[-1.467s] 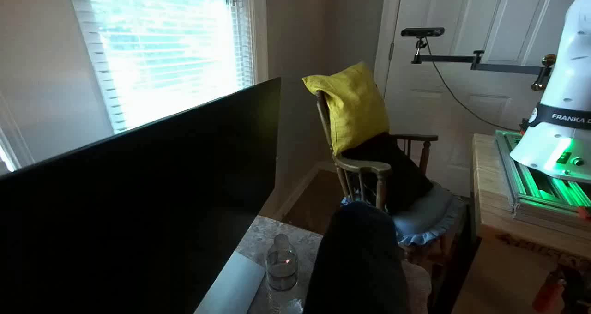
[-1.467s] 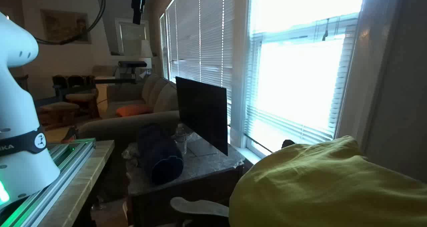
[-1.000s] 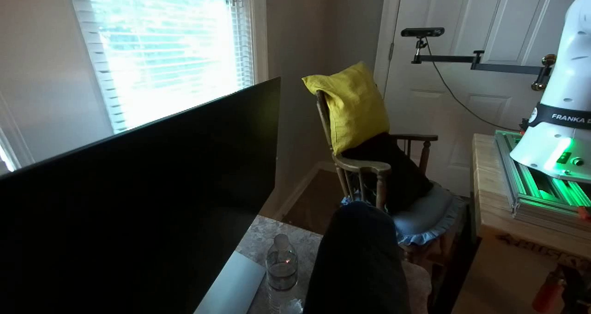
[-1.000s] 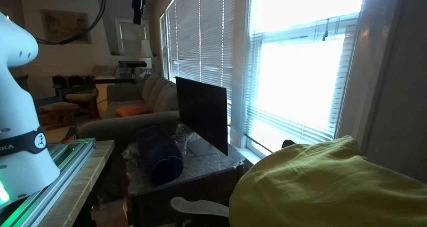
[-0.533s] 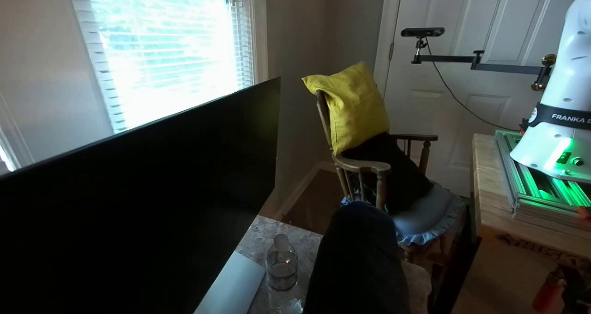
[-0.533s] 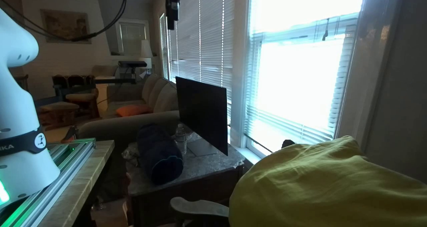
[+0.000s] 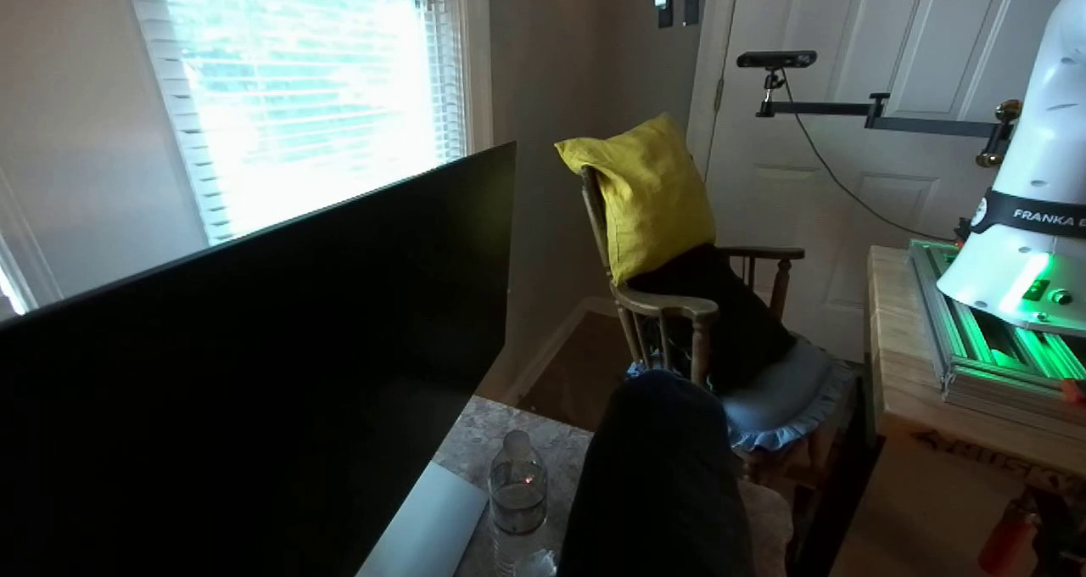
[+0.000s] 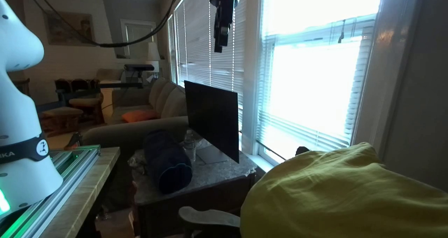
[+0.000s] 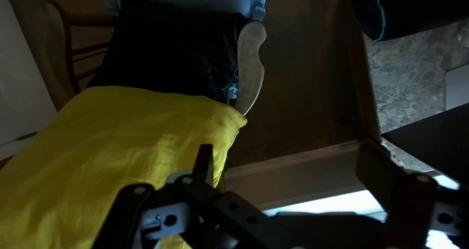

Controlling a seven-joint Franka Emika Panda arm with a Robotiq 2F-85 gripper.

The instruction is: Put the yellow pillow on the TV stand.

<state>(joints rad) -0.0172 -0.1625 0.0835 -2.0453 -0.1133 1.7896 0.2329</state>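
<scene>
One arm band (image 7: 1039,214) reads "FRANKA E" (edge-cut); hand (image 9: 287,161) spread wide, higher than yellow pillow (image 7: 660,204).

A bright window (image 7: 314,93) glares beside dim walls (image 7: 560,68).

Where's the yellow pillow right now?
In an exterior view, the yellow pillow is right of the black screen, on the wooden chair, against its back, just above the dark cushion.

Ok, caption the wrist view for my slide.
Looking down past the open gripper: yellow pillow on wooden armchair, TV stand nearby.
</scene>
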